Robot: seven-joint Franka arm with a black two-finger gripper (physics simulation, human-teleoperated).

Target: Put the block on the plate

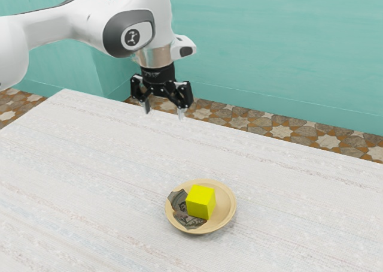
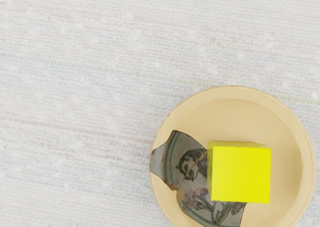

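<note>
Block (image 1: 200,202), bright yellow and cube-shaped, sat inside the round, pale tan plate (image 1: 224,208), within its raised rim. A dark patterned patch (image 1: 179,210) with jagged edges covered part of the plate's inner surface and reached the rim, at the exterior view's left of the cube. Its drawing included an animal's face and flowers, with crack-like lines running through it. The cube overlapped the edge of this patch in the wrist view.

The black two-finger gripper (image 1: 164,111) was wide open, its fingers well apart with nothing between them. It pointed down and hung well apart from the block and plate, at the end of the white arm (image 1: 72,25), which came in from the exterior view's left. Beneath the plate was a whitish, woven-looking tabletop (image 1: 108,176) with faint streaks. Behind it stood turquoise walls (image 1: 275,44) above a floor of star-patterned tiles (image 1: 281,131).
</note>
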